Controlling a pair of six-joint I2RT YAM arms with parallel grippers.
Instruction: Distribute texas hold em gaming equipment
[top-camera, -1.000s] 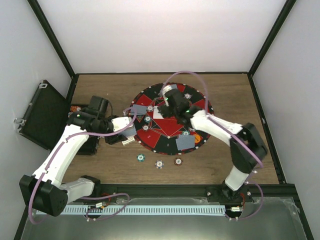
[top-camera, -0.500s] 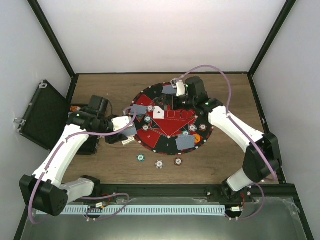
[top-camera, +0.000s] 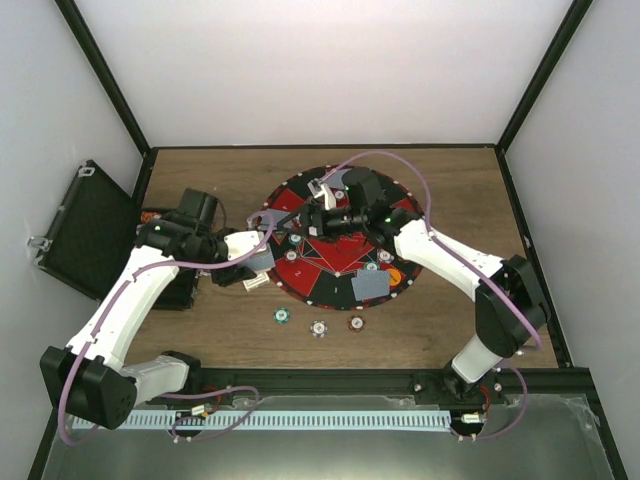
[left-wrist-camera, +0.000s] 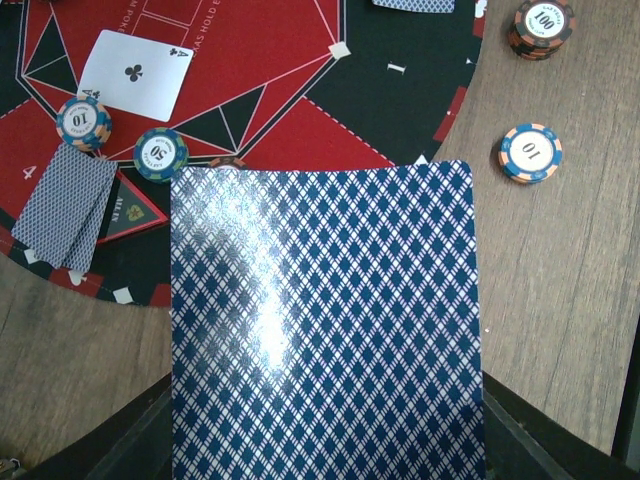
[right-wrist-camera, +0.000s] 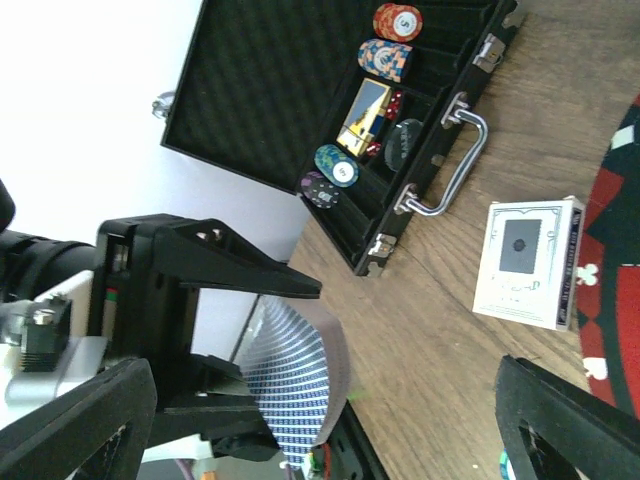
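Observation:
My left gripper (top-camera: 257, 262) is shut on a stack of blue-backed playing cards (left-wrist-camera: 320, 320), held just off the left rim of the round mat (top-camera: 335, 262). In the right wrist view the stack (right-wrist-camera: 300, 385) bows between the left gripper's black fingers (right-wrist-camera: 215, 265). My right gripper (top-camera: 303, 216) is open and empty over the mat's left part, pointing at the left gripper. Face-down cards (top-camera: 280, 217) (top-camera: 370, 285) and chips (top-camera: 294, 240) lie on the mat. An ace of clubs (left-wrist-camera: 135, 72) lies face up. Three chips (top-camera: 318, 328) lie on the wood in front.
The black case (right-wrist-camera: 340, 100) stands open at the left wall (top-camera: 85, 230), with chips and dice in its tray. A white card box (right-wrist-camera: 530, 262) lies on the wood between case and mat. An orange button disc (top-camera: 395, 272) lies on the mat's right part.
My right arm swung from the mat's middle to its far edge, then left, so its open gripper now faces the left gripper. The left arm and its cards have stayed put.

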